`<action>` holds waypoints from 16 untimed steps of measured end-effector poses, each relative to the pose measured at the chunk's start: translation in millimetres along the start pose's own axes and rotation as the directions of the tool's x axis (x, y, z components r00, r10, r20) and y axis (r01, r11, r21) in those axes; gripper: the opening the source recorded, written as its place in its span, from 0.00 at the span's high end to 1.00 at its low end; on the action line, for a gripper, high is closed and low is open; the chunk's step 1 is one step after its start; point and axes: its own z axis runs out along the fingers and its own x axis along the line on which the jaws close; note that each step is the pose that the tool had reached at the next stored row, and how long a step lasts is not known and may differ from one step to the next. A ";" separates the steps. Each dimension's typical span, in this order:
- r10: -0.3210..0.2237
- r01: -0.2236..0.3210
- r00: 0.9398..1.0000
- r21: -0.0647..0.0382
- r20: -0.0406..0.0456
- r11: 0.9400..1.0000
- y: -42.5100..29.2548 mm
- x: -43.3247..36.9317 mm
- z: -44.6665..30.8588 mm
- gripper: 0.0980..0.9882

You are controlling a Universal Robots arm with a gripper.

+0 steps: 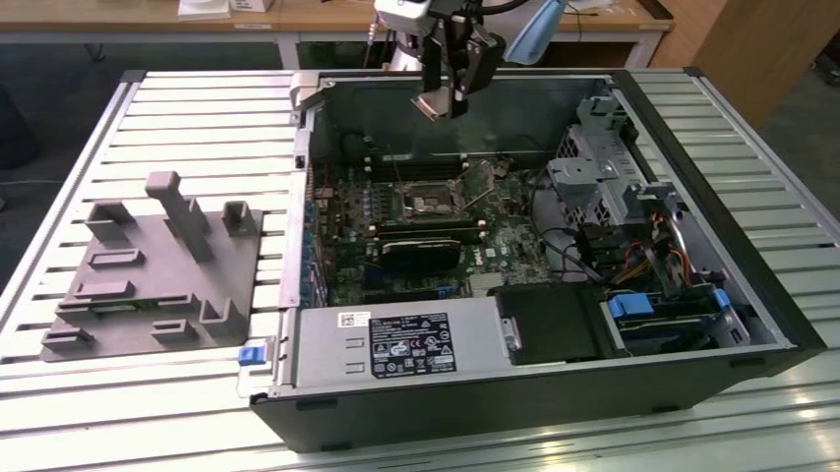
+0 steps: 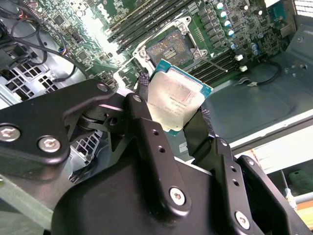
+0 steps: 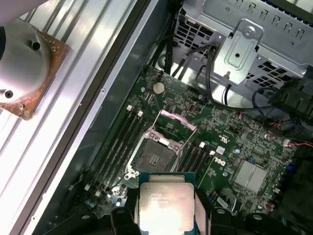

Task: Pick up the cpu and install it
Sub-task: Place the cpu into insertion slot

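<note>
Pick-up looks done: the black claw (image 1: 447, 102) clamps the small flat silver square cpu (image 2: 178, 100) aloft. In the exterior view it hangs twelve o'clock of the empty black socket (image 1: 430, 204), uninstalled.

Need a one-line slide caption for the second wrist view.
Gripper shut on the cpu, silver top toward the camera, with the open socket beyond it.

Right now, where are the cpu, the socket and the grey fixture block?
cpu (image 2: 178, 100), second wrist view, on its shiny metal top.
socket (image 3: 155, 157), first wrist view, on its dark open middle.
fixture block (image 1: 149, 270), exterior view, on its flat grey base.
</note>
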 end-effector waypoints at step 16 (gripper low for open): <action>0.032 -0.032 1.000 0.000 0.002 1.000 0.0 0.0 0.5 0.51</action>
